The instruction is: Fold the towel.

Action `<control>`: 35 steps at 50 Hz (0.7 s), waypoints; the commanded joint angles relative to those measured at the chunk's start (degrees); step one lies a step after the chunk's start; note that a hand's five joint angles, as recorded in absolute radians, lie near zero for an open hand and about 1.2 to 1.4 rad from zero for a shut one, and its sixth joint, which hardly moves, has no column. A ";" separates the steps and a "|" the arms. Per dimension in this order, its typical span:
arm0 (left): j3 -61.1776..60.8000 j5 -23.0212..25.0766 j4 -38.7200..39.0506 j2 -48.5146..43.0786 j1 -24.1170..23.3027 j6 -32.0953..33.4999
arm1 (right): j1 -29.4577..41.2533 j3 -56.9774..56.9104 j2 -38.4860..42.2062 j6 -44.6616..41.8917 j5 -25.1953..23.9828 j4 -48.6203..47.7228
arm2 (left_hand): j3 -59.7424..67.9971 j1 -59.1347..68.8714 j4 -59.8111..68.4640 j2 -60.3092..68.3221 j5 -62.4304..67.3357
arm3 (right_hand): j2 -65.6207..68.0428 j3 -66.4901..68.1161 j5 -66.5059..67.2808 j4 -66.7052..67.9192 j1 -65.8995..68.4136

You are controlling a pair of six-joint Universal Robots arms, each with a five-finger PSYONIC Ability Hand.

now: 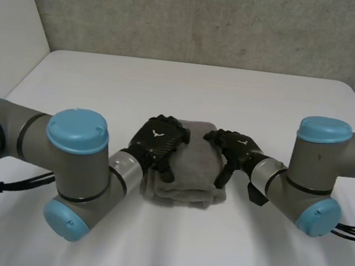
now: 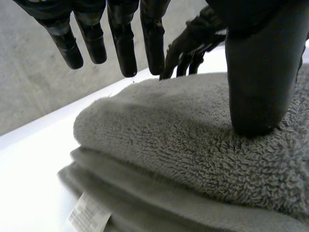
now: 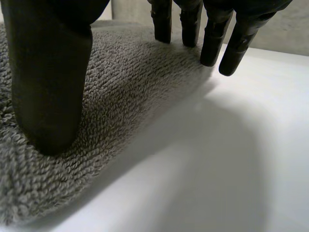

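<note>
Both hands sat on the grey towel, which lay as a compact bundle in the middle of the white table, on the robot's side. The left hand covered the bundle's left edge and the right hand its right edge. On each, the fingers were spread and straight and gripped nothing. In the left wrist view the fingers hovered above the pile while the thumb pressed into the top layer. The right thumb pressed down in the same way, with its fingers reaching out past the towel's edge over bare table.

The danger looked to be the lift-off. Terry loops can snag on a thumb, so a hand rising at an angle could drag the top layer and peel the fold open. A sideways push from either thumb might also shear the stack, since nothing pinned the lower layers.

The towel itself looked thick and looped, folded into several layers with a soft rounded edge. The lower layers poked out a little at the side nearest the robot, and a white care label peeped from one of them.
</note>
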 commanded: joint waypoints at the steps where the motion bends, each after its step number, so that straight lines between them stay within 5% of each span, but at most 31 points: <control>1: -2.43 -0.05 -0.52 0.22 2.92 0.87 | 2.64 -2.12 0.69 0.70 0.32 -0.08 | -2.38 -3.31 -3.22 -1.74 0.18 | -3.55 -2.86 -3.36 -4.45 -3.55; 21: -3.93 -0.14 -0.44 0.66 4.60 4.04 | 4.41 -4.49 2.72 -2.55 2.69 3.09 | -2.38 -3.47 -3.22 -1.91 0.01 | -3.55 -2.86 -3.36 -4.45 -3.55; 30: -3.40 -0.22 -0.52 9.27 5.04 3.34 | 3.70 -2.30 -9.68 -3.34 4.71 3.97 | -2.38 -5.83 -3.22 -4.27 -2.34 | -3.55 -2.86 -3.36 -4.45 -3.55; 35: -3.05 -1.10 -1.05 14.63 5.21 2.37 | 3.18 0.25 -15.92 -3.78 12.10 3.79 | -2.38 -12.89 -3.22 -11.33 -9.41 | -3.55 -2.86 -3.36 -4.45 -3.55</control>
